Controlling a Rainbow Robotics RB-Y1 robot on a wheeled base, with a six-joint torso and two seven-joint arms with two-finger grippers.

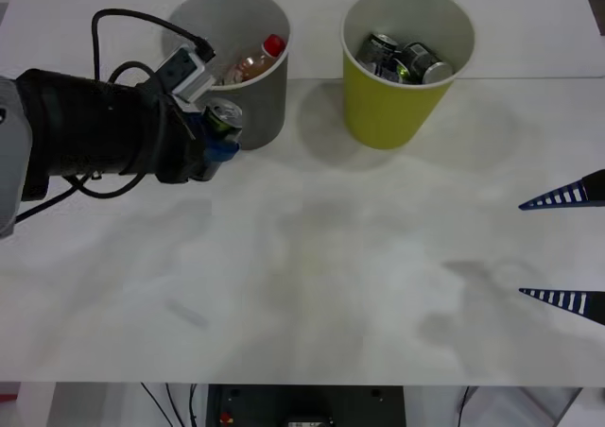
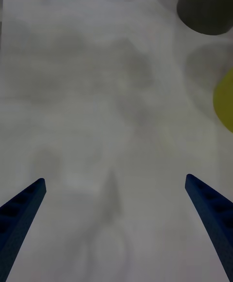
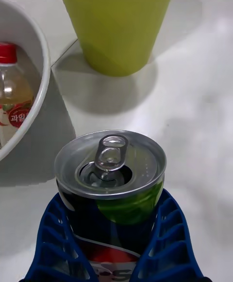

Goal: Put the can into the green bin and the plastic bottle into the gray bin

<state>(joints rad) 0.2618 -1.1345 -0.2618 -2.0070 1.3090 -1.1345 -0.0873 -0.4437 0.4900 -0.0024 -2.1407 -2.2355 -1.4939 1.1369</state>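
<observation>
Left gripper (image 1: 219,136): closed around one can (image 3: 110,175), held upright above the table (image 1: 312,276), just near-side of the gray bin (image 1: 257,106), at far left.

Gray bin: one plastic bottle (image 1: 253,63) inside, red cap up.

Green bin (image 1: 402,101): right of the gray one, far centre; two cans (image 1: 405,59) visible inside.

Right gripper (image 1: 567,247): parked at the right edge, fingers spread wide, holding nothing.

Risk: the held can sits closest to the gray bin; releasing early would likely land it in the wrong one. Carrying it low across could clip the green rim.

Count: three cans, one bottle, two bins.
</observation>
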